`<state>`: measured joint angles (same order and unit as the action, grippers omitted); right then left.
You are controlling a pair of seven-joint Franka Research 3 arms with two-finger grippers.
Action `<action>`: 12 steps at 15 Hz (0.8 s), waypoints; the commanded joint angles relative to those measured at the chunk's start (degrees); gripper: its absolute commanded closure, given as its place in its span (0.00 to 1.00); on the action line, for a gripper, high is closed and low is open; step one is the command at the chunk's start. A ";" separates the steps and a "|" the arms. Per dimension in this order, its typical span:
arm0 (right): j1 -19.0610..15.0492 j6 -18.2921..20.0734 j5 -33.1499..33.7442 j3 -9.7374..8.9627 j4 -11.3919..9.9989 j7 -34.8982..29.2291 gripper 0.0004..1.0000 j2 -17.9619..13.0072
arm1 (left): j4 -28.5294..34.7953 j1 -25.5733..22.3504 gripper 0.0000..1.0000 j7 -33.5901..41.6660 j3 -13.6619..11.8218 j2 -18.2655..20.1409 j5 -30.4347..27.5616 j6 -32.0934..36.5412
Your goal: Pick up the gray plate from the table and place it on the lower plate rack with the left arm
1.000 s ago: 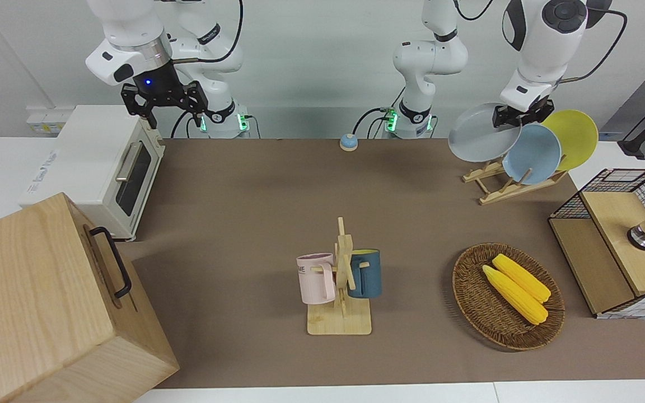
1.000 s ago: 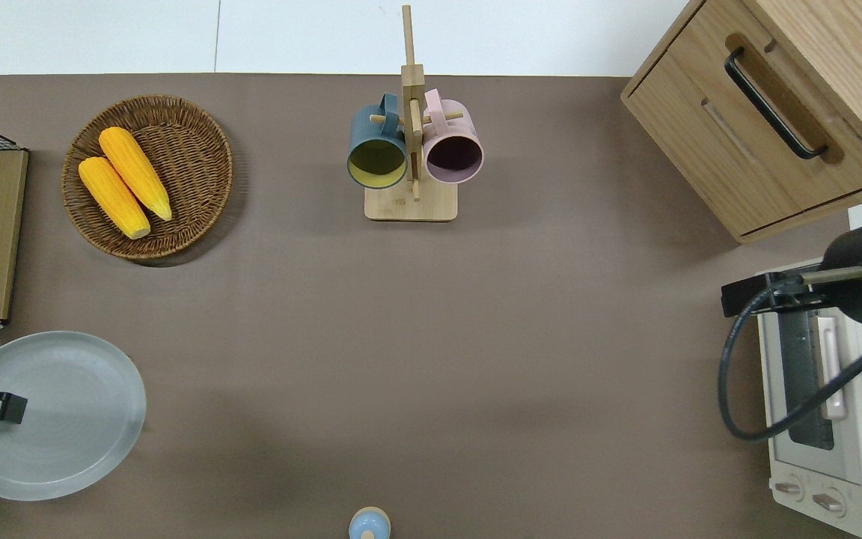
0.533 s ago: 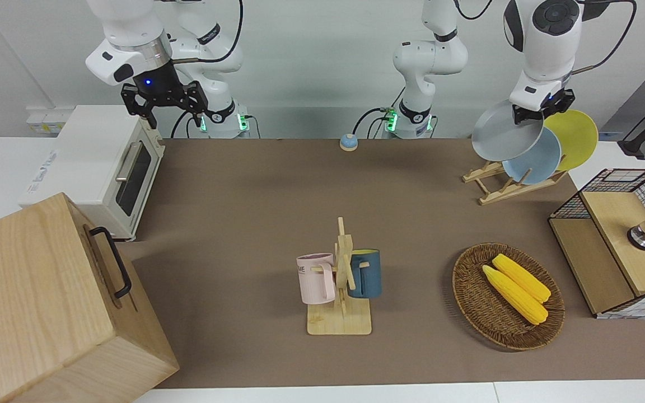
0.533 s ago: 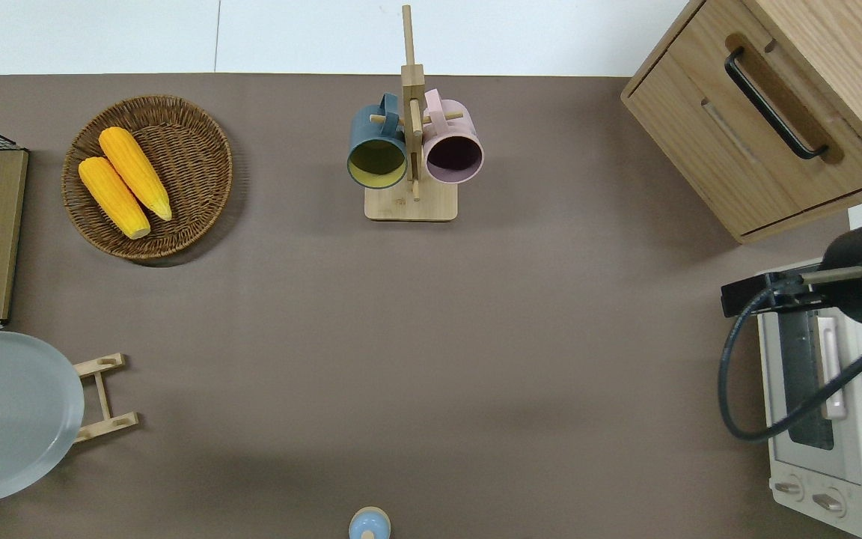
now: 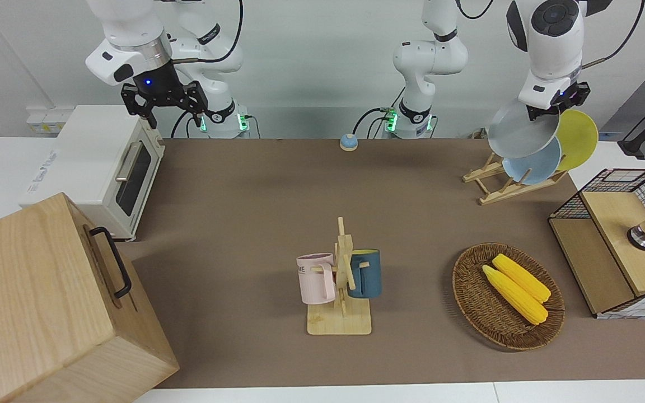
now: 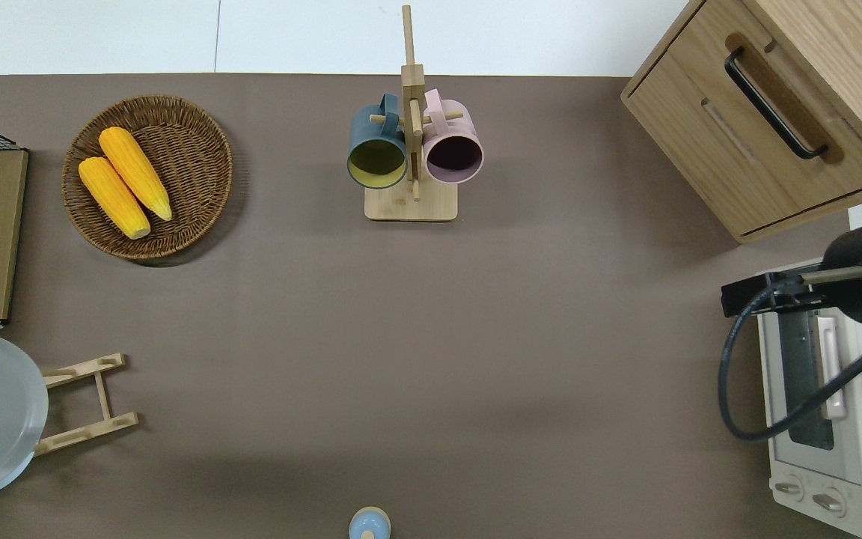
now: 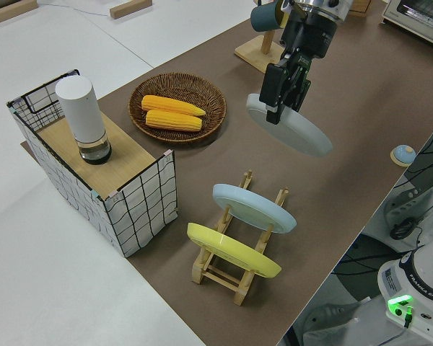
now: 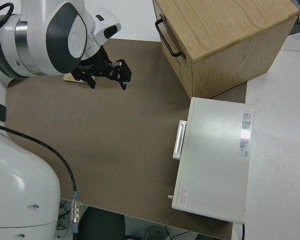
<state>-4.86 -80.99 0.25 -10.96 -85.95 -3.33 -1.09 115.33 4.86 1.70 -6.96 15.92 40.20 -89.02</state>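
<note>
the gray plate, pinched at its rim by the left gripper, has swung toward the tabletop's left-arm edge over the lower plate rack, so lowering comes next; the right arm is parked, fingers spread.

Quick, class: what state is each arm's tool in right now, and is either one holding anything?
Left tool: shut on the gray plate, held in the air by its rim.
Right tool: open, holding nothing; that arm is parked.

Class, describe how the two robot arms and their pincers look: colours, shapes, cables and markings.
Both arms are white and jointed. The left arm has dark gray round joint caps and a small black pincer. The right arm wears a shiny silver wrist band above a black pincer with a blue light. Black cables trail from both.
</note>
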 commanded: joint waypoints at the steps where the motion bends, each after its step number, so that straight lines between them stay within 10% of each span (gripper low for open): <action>1: -0.41 0.83 -0.43 -0.38 0.35 -0.01 0.01 -0.14 | 3.93 0.94 1.00 -7.66 0.90 0.43 5.23 -0.54; 12: -0.41 0.83 -0.43 -0.38 0.35 -0.01 0.01 -0.14 | 10.61 1.03 1.00 -22.51 6.16 -0.36 11.57 -0.28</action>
<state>-4.86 -80.99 0.25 -10.96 -85.95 -3.33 -1.09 123.25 5.19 -14.97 -2.76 14.99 49.09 -89.45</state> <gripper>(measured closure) 0.009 1.000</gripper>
